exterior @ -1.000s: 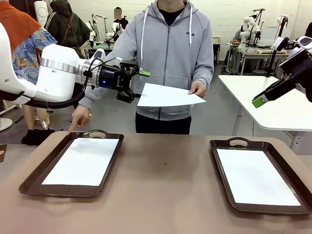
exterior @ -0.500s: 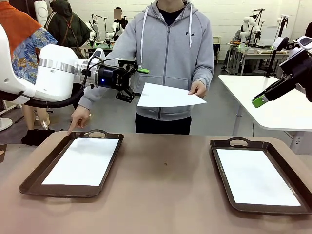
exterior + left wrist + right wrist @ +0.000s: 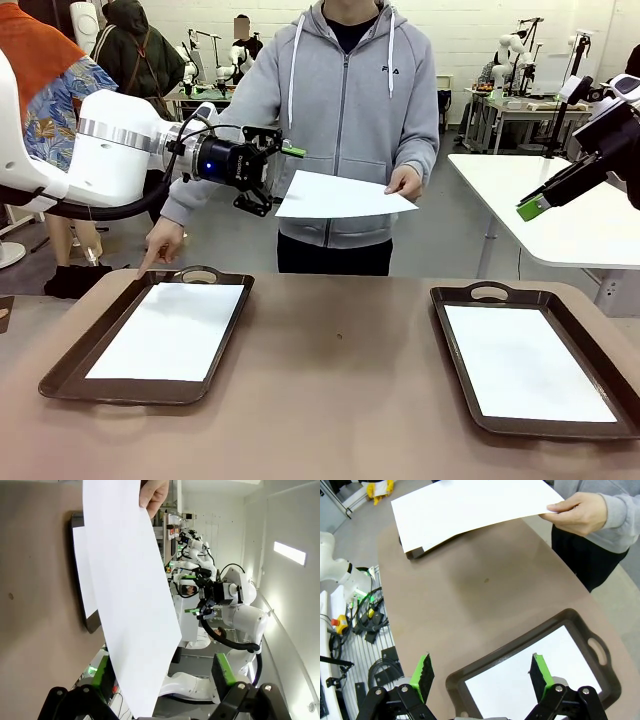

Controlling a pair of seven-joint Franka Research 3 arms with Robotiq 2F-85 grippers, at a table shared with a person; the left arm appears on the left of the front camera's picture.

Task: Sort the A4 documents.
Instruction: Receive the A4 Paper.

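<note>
A person across the table holds one A4 document [image 3: 345, 195] flat in one hand [image 3: 405, 182]. My left gripper [image 3: 281, 181] stands open at chest height, and the sheet's left edge reaches between its jaws without being gripped. In the left wrist view the sheet [image 3: 130, 595] runs down between the green pads of my gripper [image 3: 162, 672]. My right gripper [image 3: 533, 208] hangs open, high at the right, over the right tray [image 3: 455, 682]. A sheet [image 3: 170, 330] lies in the left tray [image 3: 60, 385], and another sheet [image 3: 525, 362] lies in the right tray [image 3: 440, 300].
The person's other hand [image 3: 160, 245] points a finger down at the left tray's far left corner. Bare brown tabletop [image 3: 340, 380] lies between the two trays. A white side table [image 3: 560, 210] stands behind at the right.
The held sheet has drifted slightly left, its edge now deeper between my left gripper's jaws. The left gripper has shifted a little. The right arm has not moved.
</note>
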